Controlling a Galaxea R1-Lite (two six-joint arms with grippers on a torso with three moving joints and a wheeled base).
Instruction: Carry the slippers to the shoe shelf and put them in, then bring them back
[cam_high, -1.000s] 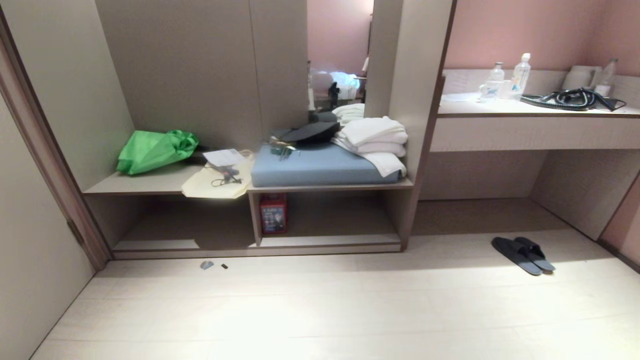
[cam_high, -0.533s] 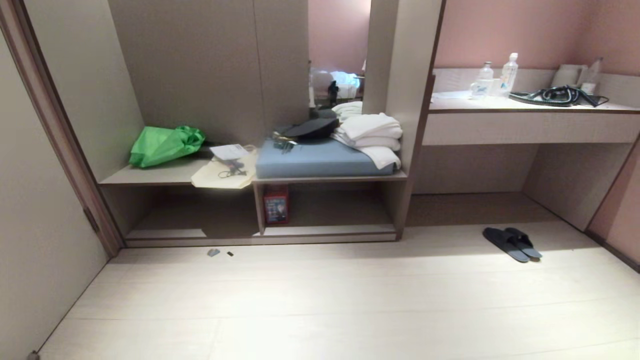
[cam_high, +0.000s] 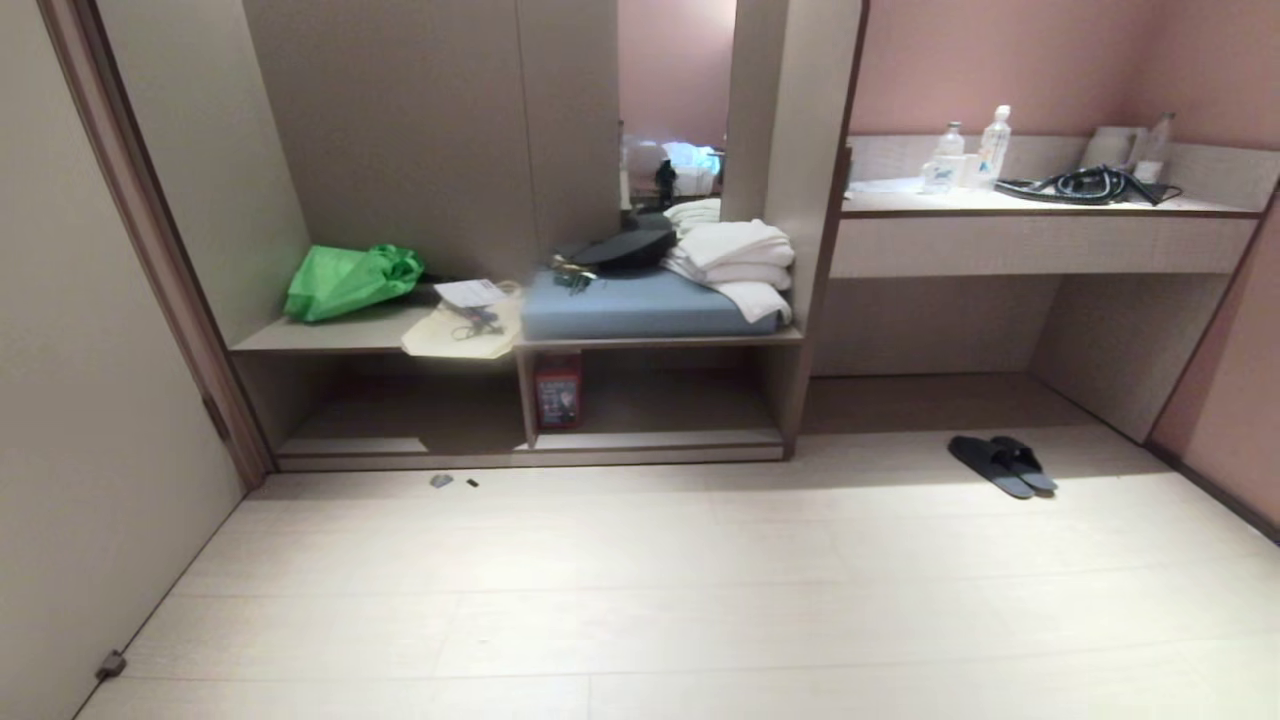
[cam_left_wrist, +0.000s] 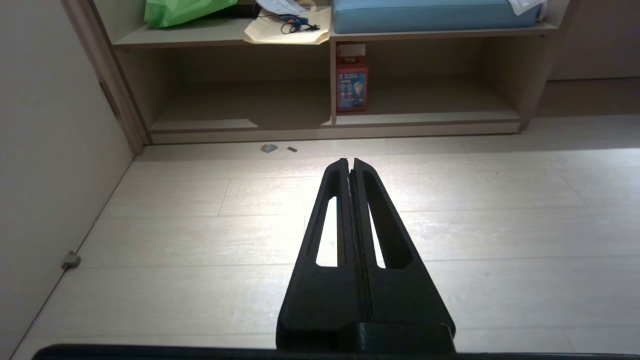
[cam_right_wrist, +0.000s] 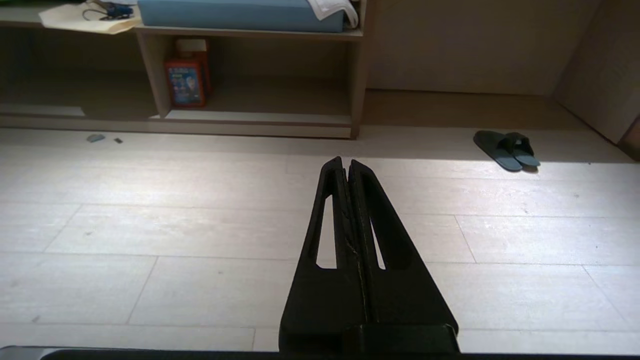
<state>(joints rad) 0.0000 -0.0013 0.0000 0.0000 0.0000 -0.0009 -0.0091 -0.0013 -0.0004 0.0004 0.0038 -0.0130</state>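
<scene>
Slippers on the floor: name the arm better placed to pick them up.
Right, probably. The slippers lie to the robot's right, showing beyond the right gripper but absent from the left wrist view. Both grippers, left included, are shut and empty.

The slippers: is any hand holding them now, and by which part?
No. The slippers lie on the floor. The left hand and right hand are shut and hold nothing.

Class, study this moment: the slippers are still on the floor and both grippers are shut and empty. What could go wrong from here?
1. The slippers lie overlapping, so a grab might lift only one.
2. The red box stands in the shoe shelf, leaving less room there.
3. The right gripper and left gripper are shut and would likely push the slippers unless opened.
</scene>
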